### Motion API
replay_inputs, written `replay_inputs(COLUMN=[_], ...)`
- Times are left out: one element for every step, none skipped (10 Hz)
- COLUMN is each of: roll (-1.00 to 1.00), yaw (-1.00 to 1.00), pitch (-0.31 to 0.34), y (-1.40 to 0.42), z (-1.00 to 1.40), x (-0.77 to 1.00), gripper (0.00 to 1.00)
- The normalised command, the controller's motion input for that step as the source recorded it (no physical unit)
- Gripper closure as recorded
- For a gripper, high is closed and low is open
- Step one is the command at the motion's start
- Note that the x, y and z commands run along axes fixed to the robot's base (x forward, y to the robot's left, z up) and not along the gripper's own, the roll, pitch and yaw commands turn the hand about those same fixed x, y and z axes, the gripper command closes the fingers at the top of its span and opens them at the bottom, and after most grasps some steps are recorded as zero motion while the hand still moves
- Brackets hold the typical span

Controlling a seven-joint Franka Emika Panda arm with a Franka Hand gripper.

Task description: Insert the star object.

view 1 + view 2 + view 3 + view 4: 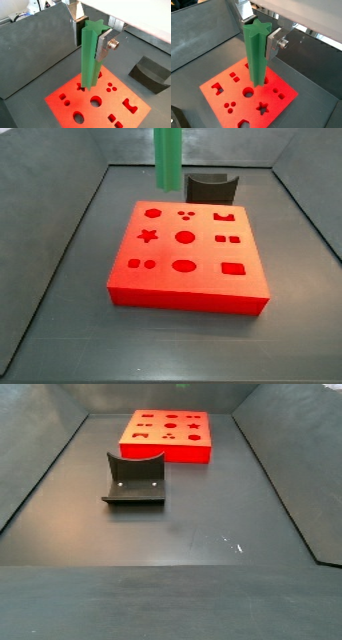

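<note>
My gripper (pixel 91 42) is shut on the star object (pixel 90 60), a long bright-green ridged peg with a star-shaped end, and holds it upright; both wrist views show it, the peg (pixel 256 55) clamped between the gripper's (pixel 260 40) silver fingers (pixel 273 44). The peg hangs above the red block (pixel 238 100) without touching it. The block's star hole (pixel 263 107) lies open beside the peg's lower end. In a side view the peg (pixel 168 158) comes down from above, over the far side of the red block (pixel 187 253) with its star hole (pixel 150 235); the gripper is out of frame there.
A dark curved piece (pixel 210 188) stands just behind the red block, also in a side view (pixel 134 479) and a wrist view (pixel 150 72). Grey walls (pixel 80 148) enclose the dark floor (pixel 174 534). The red block (pixel 167 434) has several other shaped holes.
</note>
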Motion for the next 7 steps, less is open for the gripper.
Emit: replay_inputs(roll=[0.03, 0.12, 0.21, 0.29, 0.23, 0.24, 0.18], yaw=[0.00, 0.00, 0.17, 0.39, 0.37, 0.49, 0.72], pitch=[0.000, 0.170, 0.364, 0.380, 0.367, 0.289, 0.234], y=[0.00, -0.03, -0.09, -0.14, -0.19, -0.12, 0.00], z=[-0.03, -0.23, -0.19, -0.05, -0.17, -0.27, -0.43], x=[0.00, 0.00, 0.00, 0.00, 0.00, -0.03, 0.00], gripper=[1.00, 1.00, 1.00, 1.00, 1.00, 1.00, 1.00])
